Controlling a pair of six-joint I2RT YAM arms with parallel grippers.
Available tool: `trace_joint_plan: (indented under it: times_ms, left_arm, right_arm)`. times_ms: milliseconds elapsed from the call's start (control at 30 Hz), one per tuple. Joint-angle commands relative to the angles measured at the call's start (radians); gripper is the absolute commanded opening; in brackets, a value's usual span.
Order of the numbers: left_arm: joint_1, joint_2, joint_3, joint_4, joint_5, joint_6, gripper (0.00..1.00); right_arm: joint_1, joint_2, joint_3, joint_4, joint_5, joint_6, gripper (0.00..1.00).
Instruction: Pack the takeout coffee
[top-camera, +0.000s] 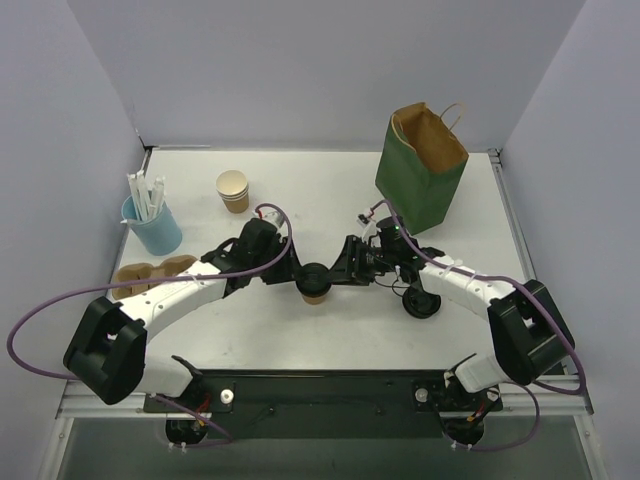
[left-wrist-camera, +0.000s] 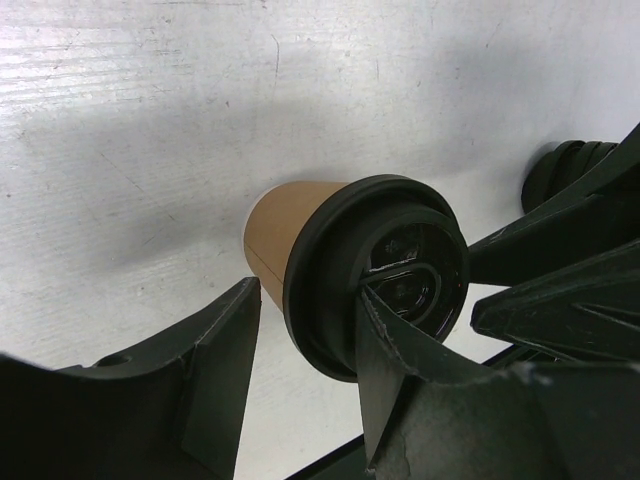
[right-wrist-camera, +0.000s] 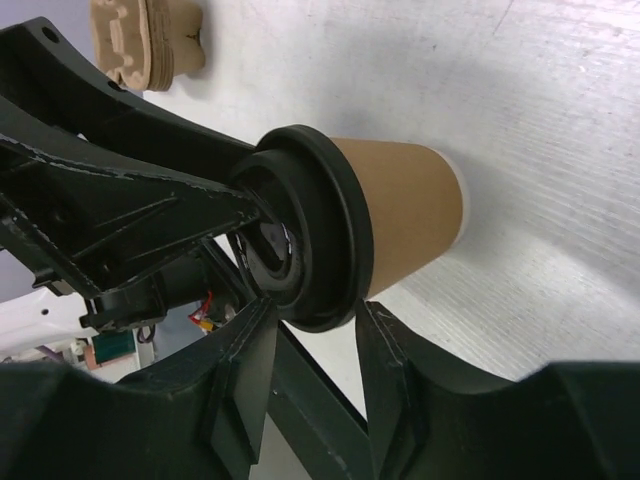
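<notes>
At table centre, one takeout coffee (top-camera: 316, 289) stands upright between two grippers. The left gripper (left-wrist-camera: 308, 305) straddles its lid, jaws apart. Whether the right gripper (right-wrist-camera: 315, 315) clamps it, I cannot tell. Behind stand one green paper bag (top-camera: 420, 172) and a stack of lidless paper cups (top-camera: 233, 190).

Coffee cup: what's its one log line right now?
takeout coffee: upright on table | left end effector: open at lid | right end effector: open at lid | packed: no

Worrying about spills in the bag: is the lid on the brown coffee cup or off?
On. Both wrist views show the black lid seated over the rim of the brown cup.
</notes>
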Motion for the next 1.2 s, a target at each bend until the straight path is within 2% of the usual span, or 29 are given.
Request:
trace_joint_plan:
  times_ms: [0,200,400,433,700,1000,1167]
  left_arm:
    - [-0.009,0.004,-0.031,0.029,-0.025,0.004,0.51]
    - [-0.013,0.002,-0.035,0.024,-0.037,-0.001,0.5]
    - [-0.014,-0.003,-0.043,0.02,-0.044,-0.006,0.5]
    - [-0.015,-0.004,-0.044,0.021,-0.046,-0.007,0.5]
    - [-0.018,-0.003,-0.034,0.015,-0.049,-0.01,0.5]
    - [-0.023,-0.003,-0.028,0.008,-0.057,-0.015,0.5]
    - [-0.027,0.005,-0.028,0.008,-0.061,-0.018,0.5]
  right_arm:
    - [0.007,0.02,-0.023,0.094,-0.045,0.051,0.36]
    - [0.006,0.014,-0.061,0.13,-0.034,0.06,0.31]
    - [-0.005,0.0,-0.072,0.134,-0.057,0.051,0.36]
    - [-0.007,-0.003,-0.072,0.132,-0.059,0.049,0.31]
    - [-0.01,-0.006,-0.086,0.147,-0.083,0.042,0.22]
    - [-0.013,0.008,-0.097,0.138,-0.072,0.028,0.23]
    - [-0.014,0.012,-0.101,0.164,-0.068,0.029,0.27]
